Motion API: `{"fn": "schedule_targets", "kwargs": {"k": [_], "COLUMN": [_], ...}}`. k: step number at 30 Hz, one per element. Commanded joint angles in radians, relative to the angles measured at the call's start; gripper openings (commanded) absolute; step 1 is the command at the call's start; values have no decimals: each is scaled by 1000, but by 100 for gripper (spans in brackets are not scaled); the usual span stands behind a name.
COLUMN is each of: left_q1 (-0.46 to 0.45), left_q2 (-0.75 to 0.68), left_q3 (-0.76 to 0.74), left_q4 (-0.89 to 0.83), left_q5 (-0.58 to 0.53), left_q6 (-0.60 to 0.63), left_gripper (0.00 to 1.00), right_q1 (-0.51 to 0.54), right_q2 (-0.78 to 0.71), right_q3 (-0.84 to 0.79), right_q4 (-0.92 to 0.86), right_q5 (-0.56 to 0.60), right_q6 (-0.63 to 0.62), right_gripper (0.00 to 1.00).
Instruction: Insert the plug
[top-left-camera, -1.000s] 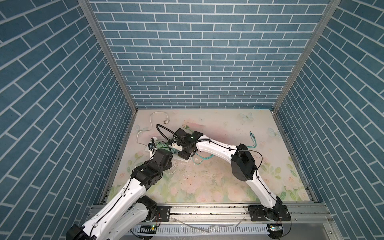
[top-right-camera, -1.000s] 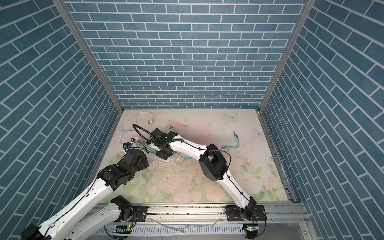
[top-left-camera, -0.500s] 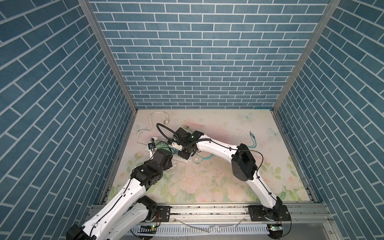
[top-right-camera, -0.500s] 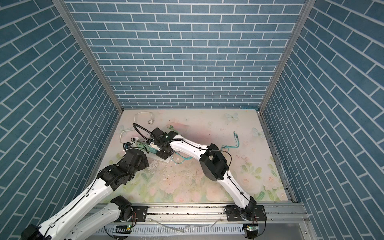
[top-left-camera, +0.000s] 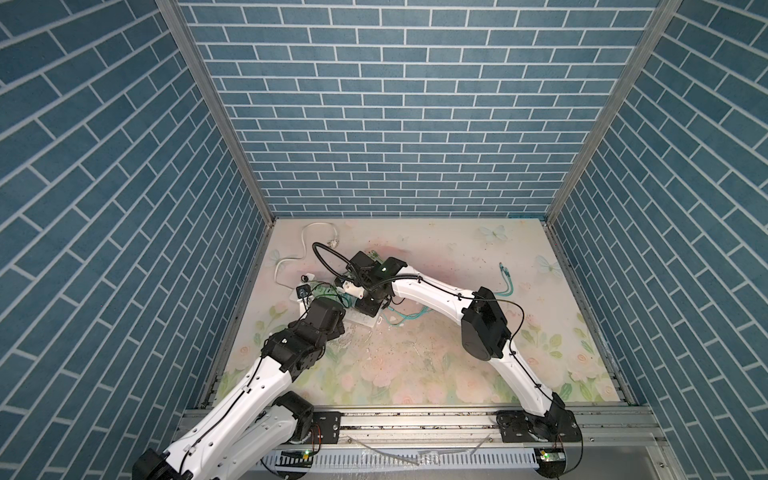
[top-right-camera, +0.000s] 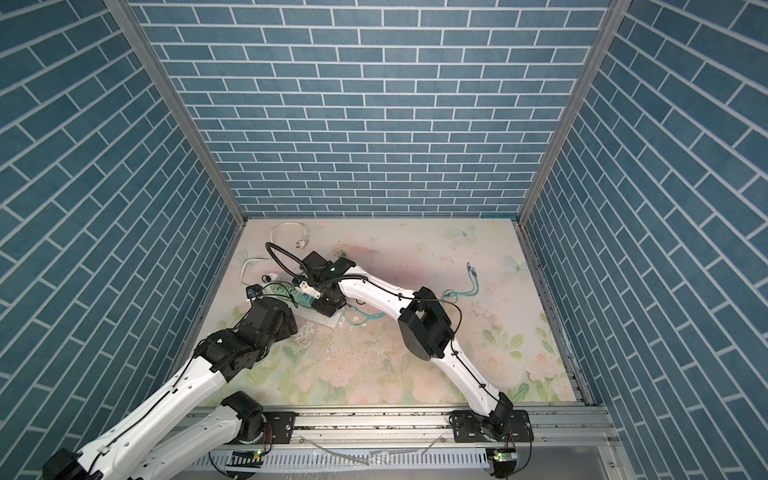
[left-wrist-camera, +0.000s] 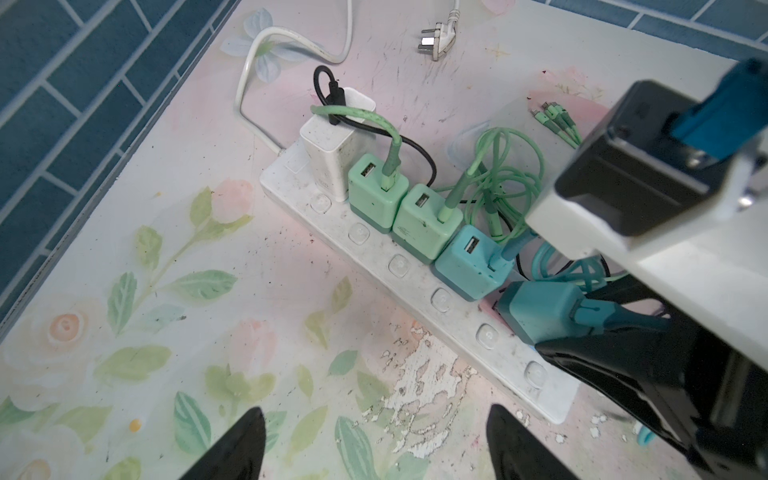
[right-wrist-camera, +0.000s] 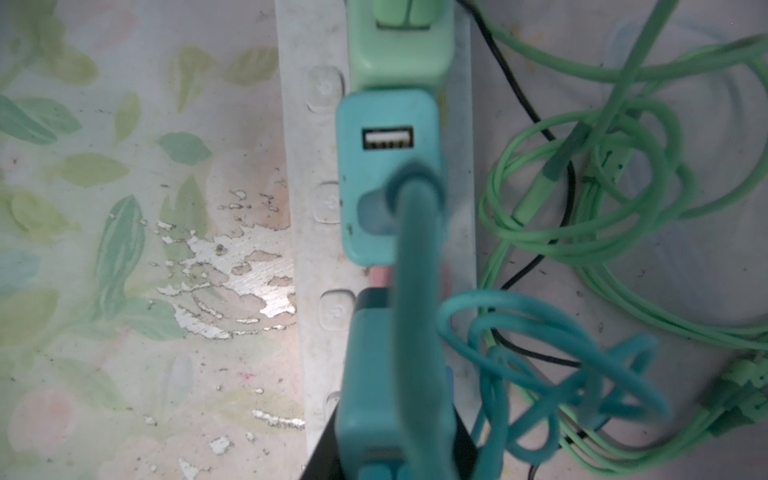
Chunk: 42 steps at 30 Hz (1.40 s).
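A white power strip (left-wrist-camera: 374, 266) lies on the floral table, also visible in both top views (top-left-camera: 365, 322) (top-right-camera: 324, 320). My right gripper (right-wrist-camera: 390, 449) is shut on a teal charger plug (right-wrist-camera: 374, 374) with a teal cable. In the left wrist view the plug (left-wrist-camera: 540, 309) sits tilted with its dark base at the strip's pink-edged socket, beside a plugged teal charger (left-wrist-camera: 469, 262). Its prongs are hidden. My left gripper (left-wrist-camera: 374, 411) hangs open over bare table just in front of the strip, with nothing between its fingers.
A white charger (left-wrist-camera: 332, 141) and two green chargers (left-wrist-camera: 376, 187) (left-wrist-camera: 424, 224) fill the strip's other sockets. Tangled green cables (left-wrist-camera: 498, 174) and teal cables (right-wrist-camera: 540, 353) lie behind it. The strip's own wall plug (left-wrist-camera: 436, 37) lies at the back, near the left wall.
Both arms stay in place in the top views. The right gripper's jaws have drawn in onto the teal plug.
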Motion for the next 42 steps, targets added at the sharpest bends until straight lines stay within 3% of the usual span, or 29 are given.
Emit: {"fn": "schedule_targets", "kwargs": {"k": [1,8,27,33,36,42], "left_q1": [6,6,6,10,84,393], "left_q2": [-2,-8,-27,5,65,214], "left_q3": [8,1,-19,16,70,190], "left_q4": [-2,2,-49,-110,-63,86], "left_q5": [6,17,13,-100,-78,144], "left_q6": [-10,-10,-56,-120,-50,89], "left_gripper": [84,84,82,83,82,77], "right_q1": [10,29,41,41,40,32], "right_q2": [65,207,251,233,231,194], "right_q3": [155,356,368,345,345,288], "right_q4": [-74,-220,-400,-399,-389,-337], "right_q5": [-20,-18,82,102,94,65], "right_q6": [19,19,-20,-23,-23,-20], "right_gripper": [0,0,0,0,0,0]}}
